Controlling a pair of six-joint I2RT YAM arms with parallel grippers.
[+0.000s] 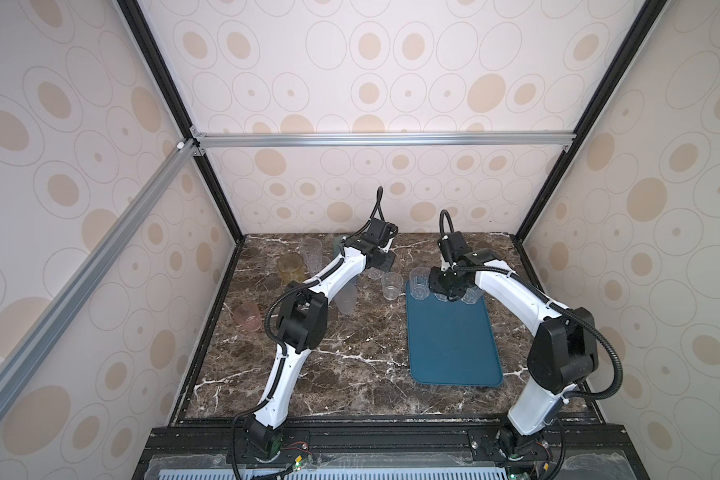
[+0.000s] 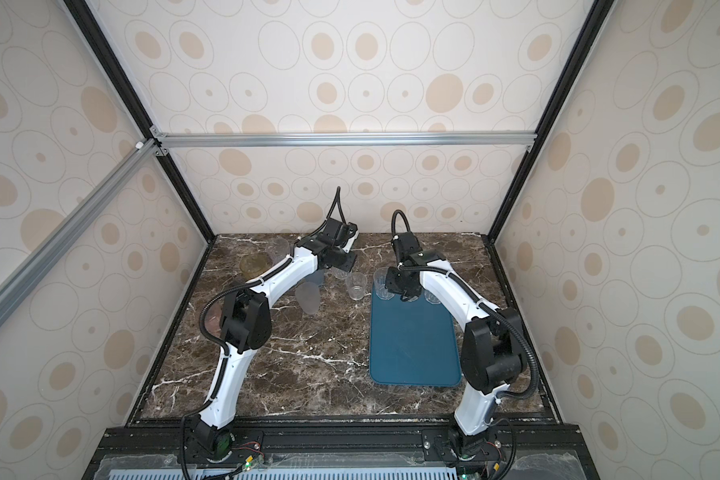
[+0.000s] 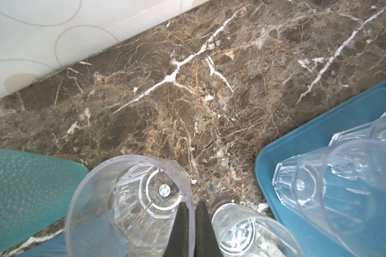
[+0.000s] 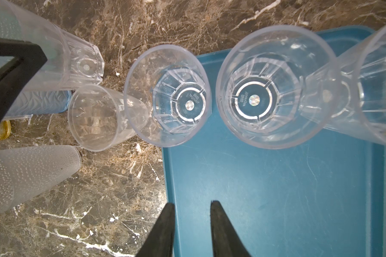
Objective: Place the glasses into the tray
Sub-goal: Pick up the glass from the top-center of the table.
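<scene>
The left gripper, only its fingertips in frame, is clamped on the rim of a clear glass on the marble table, apart from the tray. The right gripper hangs parted and empty over the tray's side rim. Three glasses crowd its far end, one cut off; bare floor lies nearer.

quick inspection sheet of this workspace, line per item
surface: brown marble-look tabletop, white veins
job's things: dark teal rectangular plastic tray holds three clear faceted glasses at its far end; amber glass, pinkish glass, frosted glass, others on tabletop
clutter: nothing seen
grippers: left gripper shut on rim of clear faceted tumbler; right gripper open over tray edge
cables: black corrugated hoses looped along both arms
surroundings: oval-patterned walls, aluminium frame
</scene>
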